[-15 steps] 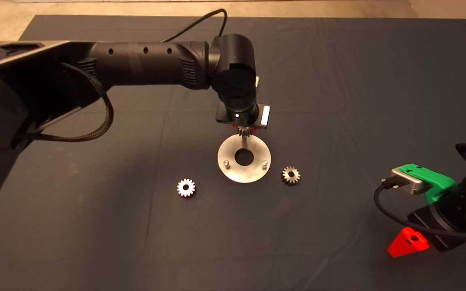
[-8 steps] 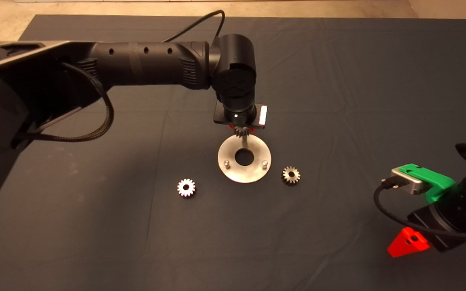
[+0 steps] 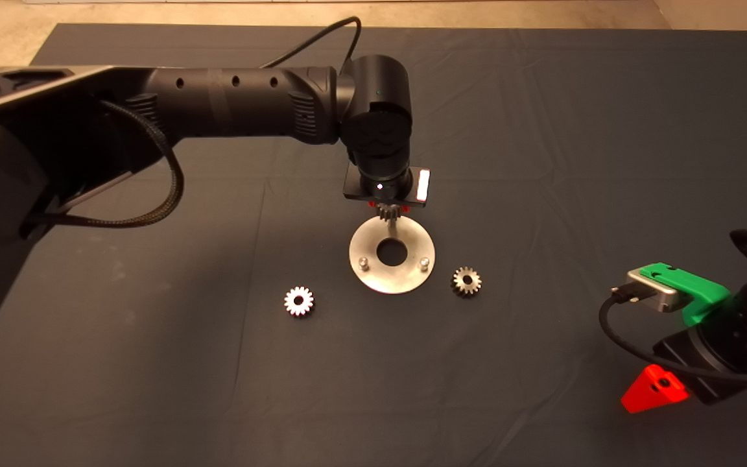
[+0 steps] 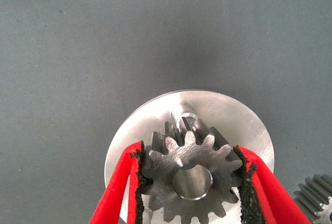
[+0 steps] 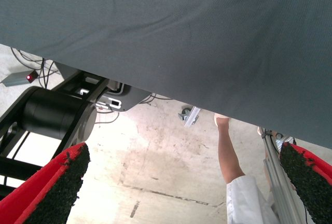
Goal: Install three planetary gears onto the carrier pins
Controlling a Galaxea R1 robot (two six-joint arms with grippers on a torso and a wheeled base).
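From above, the left arm (image 3: 218,104) reaches in level from the left edge, bends at the wrist and points straight down over the 12 o'clock edge of the round metal disc (image 3: 391,272) near the middle of the desk (image 3: 542,130). The left gripper (image 3: 386,206) is mostly hidden under the wrist; a gear (image 3: 388,211) shows just below it, over the disc's far rim. Two carrier pins stand free on the disc, one at 8 o'clock (image 3: 362,263) and one at 4 o'clock (image 3: 423,263). A bright gear (image 3: 298,301) lies flat on the desk at the disc's 8 o'clock, well apart, and a darker gear (image 3: 466,281) lies just off its rim at 4 o'clock. The right gripper (image 3: 665,383) is parked at the lower right edge.

In the left wrist view, the red fingers (image 4: 122,182) are clamped on opposite sides of the gear (image 4: 192,180), held flat above the disc (image 4: 238,123). The third pin (image 4: 187,120) shows just beyond the gear's teeth, not in its bore. The edge of another gear (image 4: 316,195) shows at the side.

The right wrist view shows its fingers (image 5: 54,187) spread wide apart and empty, past the desk's edge, with floor, a black robot base (image 5: 54,112) and a person's leg (image 5: 231,156) beyond.
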